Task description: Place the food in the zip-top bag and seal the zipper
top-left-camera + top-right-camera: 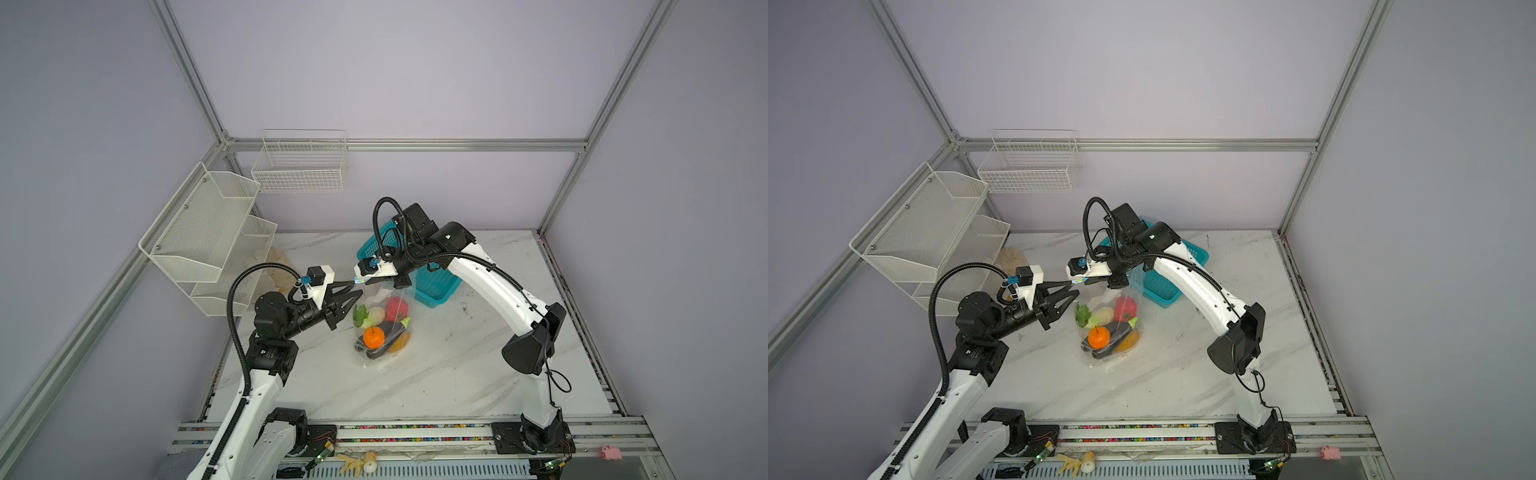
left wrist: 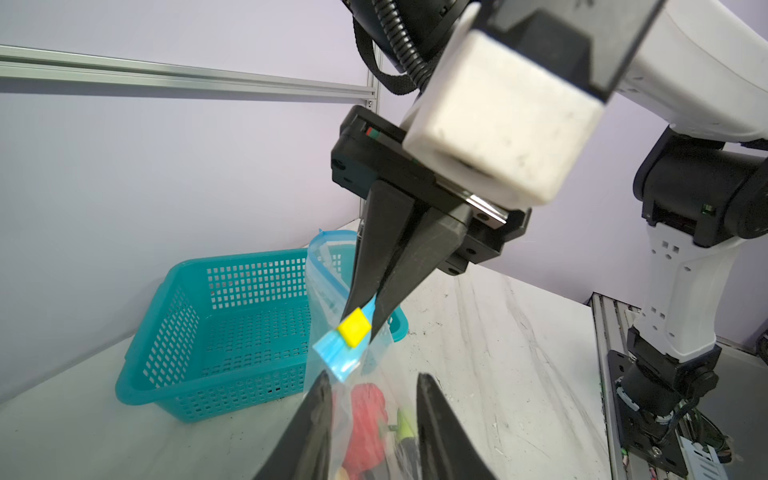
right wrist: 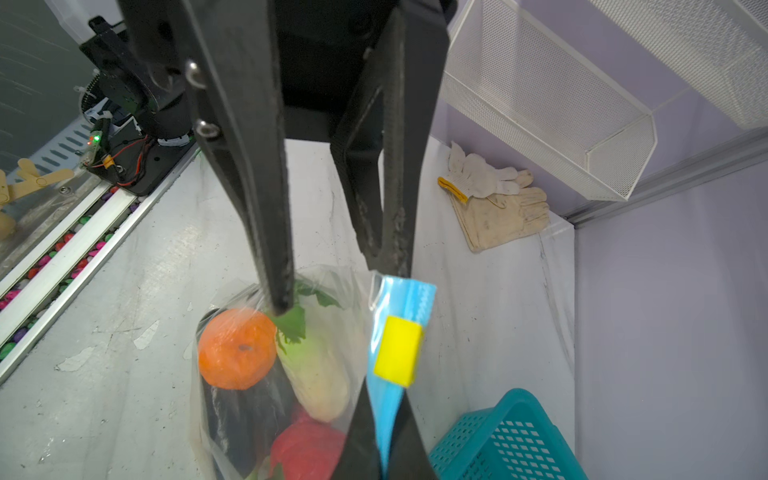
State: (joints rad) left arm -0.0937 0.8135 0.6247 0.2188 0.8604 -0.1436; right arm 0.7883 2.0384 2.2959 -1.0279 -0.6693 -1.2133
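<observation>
Bag [image 1: 386,316] on surface [image 1: 457,374], food [image 1: 373,337] inside.
Right tool [image 2: 365,311] clamped on blue zipper [image 2: 332,353] beside yellow slider [image 2: 354,328]; left tool [image 2: 374,376] open, straddling bag corner; basket [image 1: 436,286] at 1 o'clock.

Crinkly, glossy clear plastic is seen on the zip-top bag [image 3: 349,299]; smooth blue plastic on the zipper [image 3: 409,299].

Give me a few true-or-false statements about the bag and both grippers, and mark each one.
1. The right gripper is shut on the blue zipper strip of the bag. True.
2. The left gripper is clamped shut. False: its jaws stand apart, either side of the bag.
3. The orange lies outside the bag. False: it is inside the clear bag.
4. The slider on the zipper strip is yellow. True.
</observation>
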